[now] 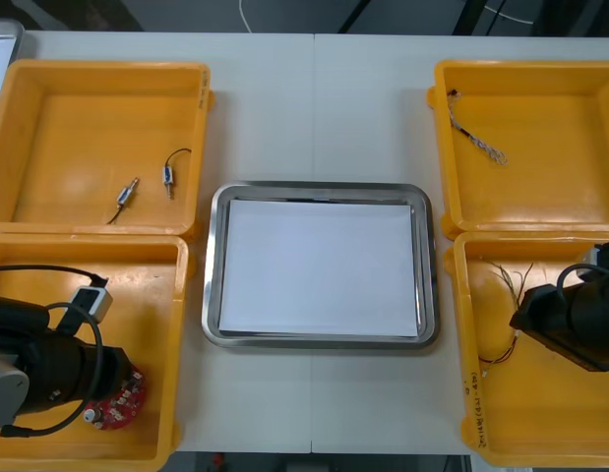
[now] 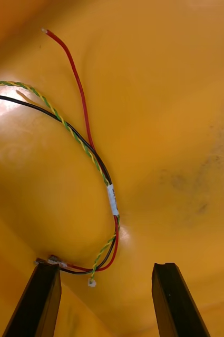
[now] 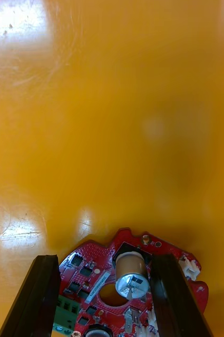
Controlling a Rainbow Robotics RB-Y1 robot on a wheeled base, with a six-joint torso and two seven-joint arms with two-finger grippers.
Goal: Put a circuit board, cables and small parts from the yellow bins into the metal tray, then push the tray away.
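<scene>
A round red circuit board (image 3: 98, 284) lies on the floor of the near left yellow bin (image 1: 156, 295). My left gripper (image 3: 104, 260) hangs open just over it, one finger (image 3: 35, 295) beside the board's edge and the other over its far side. In the front view the left gripper (image 1: 109, 382) covers part of the board (image 1: 122, 401). In the near right bin (image 1: 540, 423), my right gripper (image 2: 105, 268) stands open over a bundle of red, black and green-yellow cables (image 2: 104, 174); the bundle's end lies by one finger (image 2: 38, 300). From the front, the right gripper (image 1: 525, 317) is beside the cables (image 1: 508, 283).
The metal tray (image 1: 322, 189), white inside, sits between the bins with nothing in it. Two small metal parts (image 1: 127, 194) with black leads lie in the far left bin (image 1: 97, 74). A twisted blue and white cable (image 1: 476, 138) lies in the far right bin (image 1: 540, 74).
</scene>
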